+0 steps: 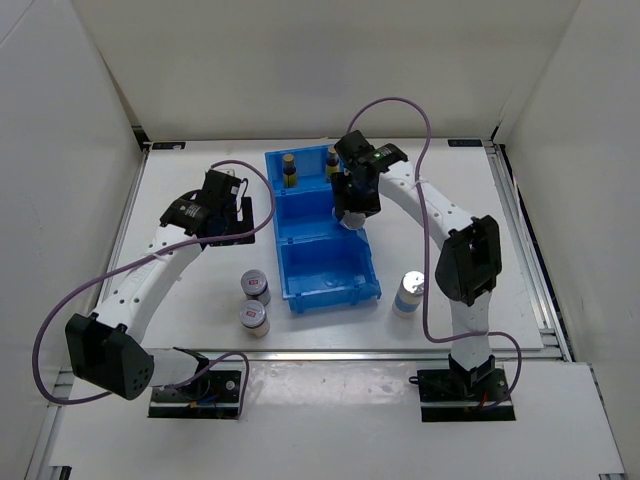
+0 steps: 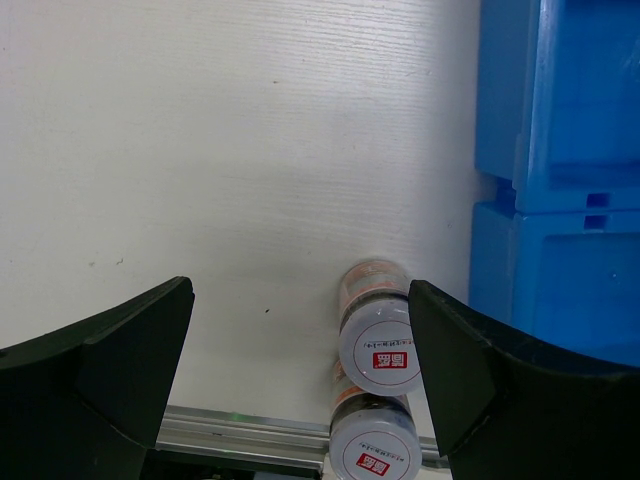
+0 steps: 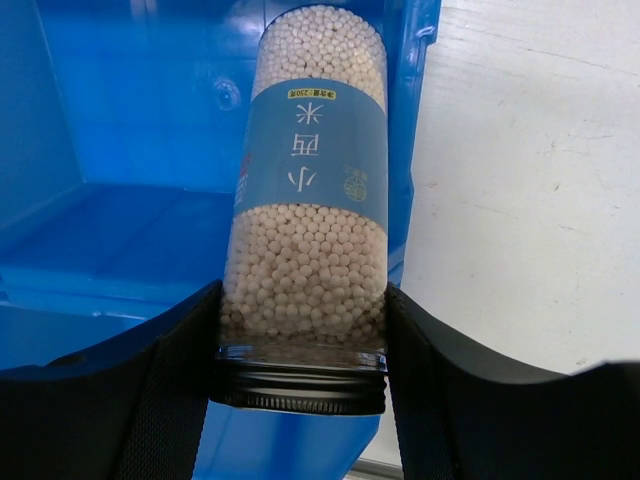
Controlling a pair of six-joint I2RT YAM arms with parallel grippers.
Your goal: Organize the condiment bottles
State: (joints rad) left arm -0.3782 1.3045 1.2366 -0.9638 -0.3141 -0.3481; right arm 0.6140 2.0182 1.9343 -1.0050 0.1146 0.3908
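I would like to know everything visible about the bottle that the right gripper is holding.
The bottle is a clear cylinder filled with small white beads. A pale blue label with white characters wraps its middle. Its lid end, a dark metallic band, faces the wrist camera. The right gripper clamps it just beyond the lid, both fingers touching its sides. It is over the blue bin, near one wall; contact with the bin floor cannot be seen.

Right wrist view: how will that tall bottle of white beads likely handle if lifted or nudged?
The bottle looks packed full of beads, so probably heavy for its size. Its wall looks smooth and rigid, maybe slippery; the right hand grips it just by the lid end. Tall and slim, it would likely tip if bumped, then roll.
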